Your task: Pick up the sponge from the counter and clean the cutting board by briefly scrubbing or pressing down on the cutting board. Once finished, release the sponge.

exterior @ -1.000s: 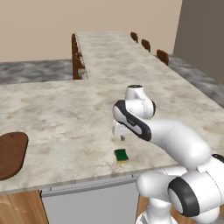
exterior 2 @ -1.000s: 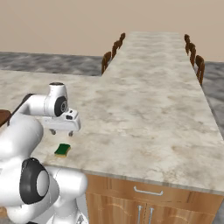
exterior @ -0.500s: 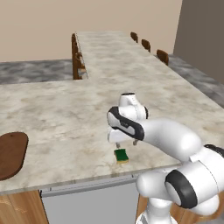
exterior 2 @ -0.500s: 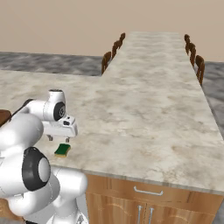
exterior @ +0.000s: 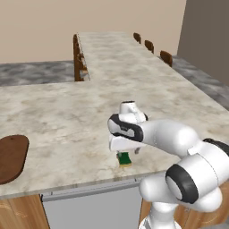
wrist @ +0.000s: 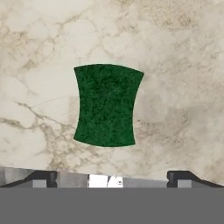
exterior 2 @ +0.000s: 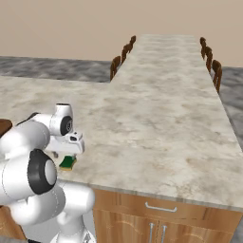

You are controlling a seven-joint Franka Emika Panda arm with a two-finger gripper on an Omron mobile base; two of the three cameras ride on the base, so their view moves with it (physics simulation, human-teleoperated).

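The sponge (wrist: 107, 105) lies flat on the counter (wrist: 175, 65), its dark green top facing the hand camera. It sits close to the counter's front edge (exterior: 124, 159) (exterior 2: 68, 163). My gripper (wrist: 113, 178) hovers straight above it, open, the two dark fingertips (wrist: 43, 177) spread wider than the sponge and holding nothing. From the base views the hand (exterior: 127, 144) (exterior 2: 67, 144) hangs just over the sponge. The dark brown cutting board (exterior: 11, 156) rests far to the left on the counter; a sliver of this board (exterior 2: 4, 125) peeks out behind my arm.
The counter's front edge (exterior: 89, 182) runs right beside the sponge, with a grey appliance panel (exterior: 89, 208) and wood cabinets (exterior 2: 156, 216) beneath. A long counter arm (exterior: 112, 53) stretches away, with chairs (exterior: 80, 62) (exterior 2: 211, 59) on both sides.
The arm has folded down and forward, bringing the hand lower until it hangs directly over the sponge. Sponge and board have not moved.
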